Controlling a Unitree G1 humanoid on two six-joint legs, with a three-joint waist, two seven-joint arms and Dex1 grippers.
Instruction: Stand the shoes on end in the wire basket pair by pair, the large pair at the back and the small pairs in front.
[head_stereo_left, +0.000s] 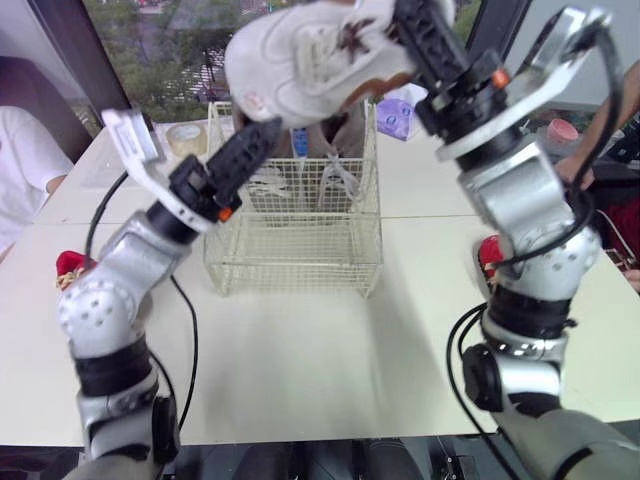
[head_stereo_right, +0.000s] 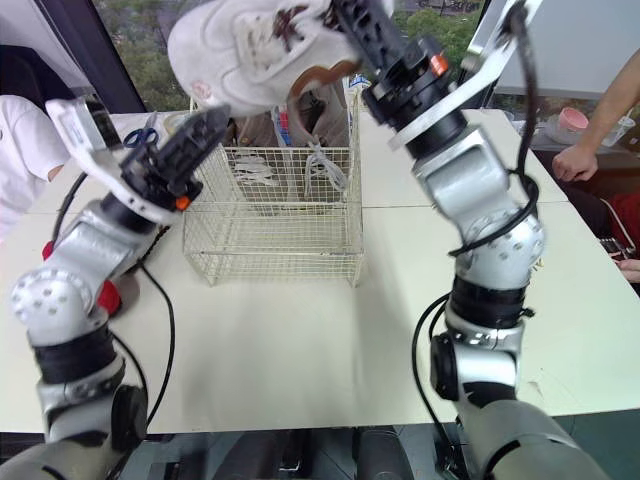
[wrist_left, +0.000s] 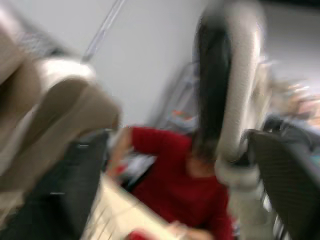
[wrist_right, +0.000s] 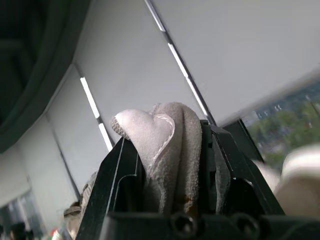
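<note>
The right pincer (head_stereo_left: 405, 45) clamps the white shoe (head_stereo_left: 310, 55) high above the wire basket (head_stereo_left: 295, 255). The left pincer (head_stereo_left: 250, 145) hovers alongside, and I cannot tell its state. Lower the shoe straight, toe-down, clearing the rim.

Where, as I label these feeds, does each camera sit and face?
Left eye view: on the head, looking forward and down at the wire basket on the table; left gripper and right gripper show.
Right eye view: beside it, same aim; both eyes share the white shoe held high.
Left wrist view: on the left wrist, facing a person in red past the open left gripper.
Right wrist view: on the right wrist, tilted toward the ceiling; the right gripper clamps the shoe.
</note>
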